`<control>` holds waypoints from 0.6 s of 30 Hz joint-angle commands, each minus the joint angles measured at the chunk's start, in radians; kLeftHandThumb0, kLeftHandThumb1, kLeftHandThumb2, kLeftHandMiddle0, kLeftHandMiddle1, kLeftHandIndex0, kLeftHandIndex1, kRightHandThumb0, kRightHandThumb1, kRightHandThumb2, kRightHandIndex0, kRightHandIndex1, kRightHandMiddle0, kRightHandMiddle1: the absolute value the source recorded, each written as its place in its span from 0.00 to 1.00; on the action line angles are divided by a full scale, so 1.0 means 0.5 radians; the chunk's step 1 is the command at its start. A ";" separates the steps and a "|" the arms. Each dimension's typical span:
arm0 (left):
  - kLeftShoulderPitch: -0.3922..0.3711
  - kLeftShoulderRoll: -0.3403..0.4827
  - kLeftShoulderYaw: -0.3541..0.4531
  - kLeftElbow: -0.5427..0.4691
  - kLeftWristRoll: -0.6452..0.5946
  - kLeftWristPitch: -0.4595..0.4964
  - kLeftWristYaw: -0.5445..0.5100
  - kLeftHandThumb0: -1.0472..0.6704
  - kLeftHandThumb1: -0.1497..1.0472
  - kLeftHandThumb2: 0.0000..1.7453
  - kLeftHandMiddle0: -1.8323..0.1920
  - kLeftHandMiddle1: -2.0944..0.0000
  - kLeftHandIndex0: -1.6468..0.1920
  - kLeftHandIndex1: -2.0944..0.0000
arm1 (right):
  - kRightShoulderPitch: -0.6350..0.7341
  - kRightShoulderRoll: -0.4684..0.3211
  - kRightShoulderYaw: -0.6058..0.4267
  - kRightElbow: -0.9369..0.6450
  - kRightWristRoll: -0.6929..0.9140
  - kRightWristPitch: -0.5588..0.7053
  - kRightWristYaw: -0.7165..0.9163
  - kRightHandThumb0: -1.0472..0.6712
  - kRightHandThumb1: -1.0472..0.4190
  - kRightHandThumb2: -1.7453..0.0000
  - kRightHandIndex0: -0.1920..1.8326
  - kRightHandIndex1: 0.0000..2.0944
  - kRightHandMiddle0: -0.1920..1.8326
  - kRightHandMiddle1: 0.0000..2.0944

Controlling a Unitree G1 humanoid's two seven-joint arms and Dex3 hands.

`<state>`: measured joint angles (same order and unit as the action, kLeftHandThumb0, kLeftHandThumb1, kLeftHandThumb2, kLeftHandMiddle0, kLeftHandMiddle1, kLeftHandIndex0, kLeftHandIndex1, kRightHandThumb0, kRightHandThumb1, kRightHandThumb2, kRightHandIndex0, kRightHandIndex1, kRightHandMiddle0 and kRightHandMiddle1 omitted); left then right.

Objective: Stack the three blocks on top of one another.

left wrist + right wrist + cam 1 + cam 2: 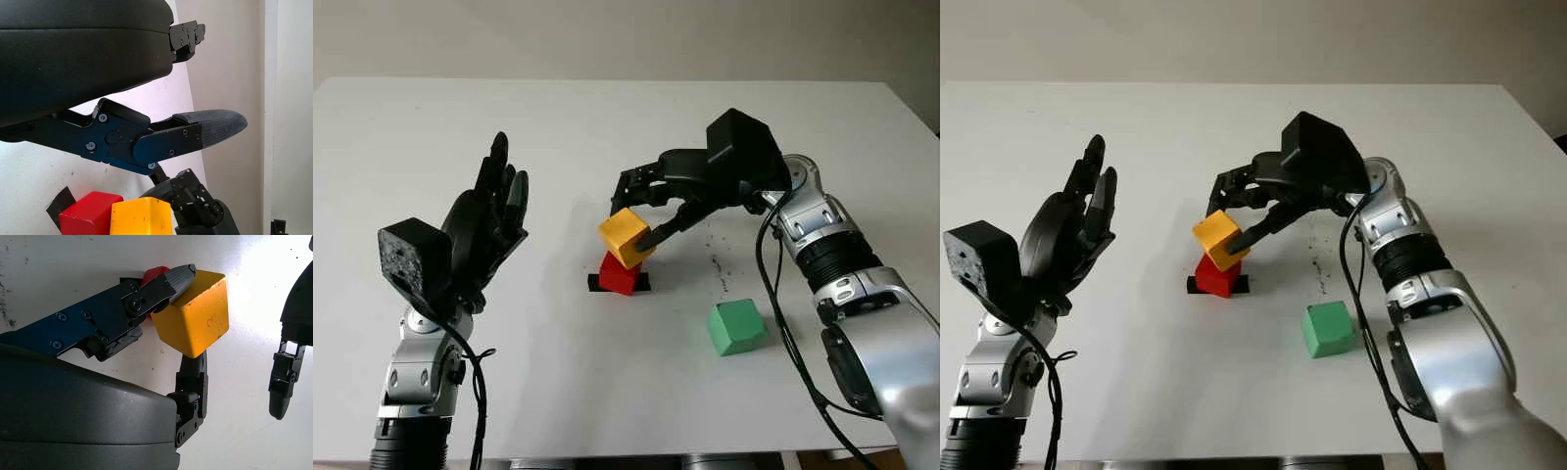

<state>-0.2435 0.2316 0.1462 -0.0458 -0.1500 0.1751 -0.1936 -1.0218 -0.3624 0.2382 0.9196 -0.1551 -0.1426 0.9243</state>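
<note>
Yellow block in right hand, seemingly atop red block.

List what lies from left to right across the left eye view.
Black three-finger left hand, open, raised → red cube block on black tape → green cube block.

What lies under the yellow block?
The red block sits below the yellow block, which the right hand grips, tilted. Black tape lies under the red block. Their contact is hidden.
</note>
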 commanded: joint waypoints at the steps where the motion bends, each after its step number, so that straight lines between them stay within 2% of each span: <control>1: 0.000 0.022 0.010 -0.040 0.004 0.009 0.003 0.17 1.00 0.37 1.00 1.00 1.00 0.98 | -0.066 0.007 -0.006 0.010 0.001 -0.020 0.012 0.27 0.07 0.97 0.20 0.02 0.30 0.72; 18: 0.004 0.019 0.013 -0.044 -0.001 0.017 -0.003 0.17 1.00 0.38 1.00 1.00 1.00 0.98 | -0.045 -0.019 0.044 -0.016 -0.121 -0.168 -0.025 0.29 0.07 0.97 0.19 0.02 0.30 0.73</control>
<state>-0.2434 0.2317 0.1489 -0.0489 -0.1504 0.1819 -0.1939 -1.0248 -0.3609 0.2459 0.9258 -0.2019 -0.2136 0.9156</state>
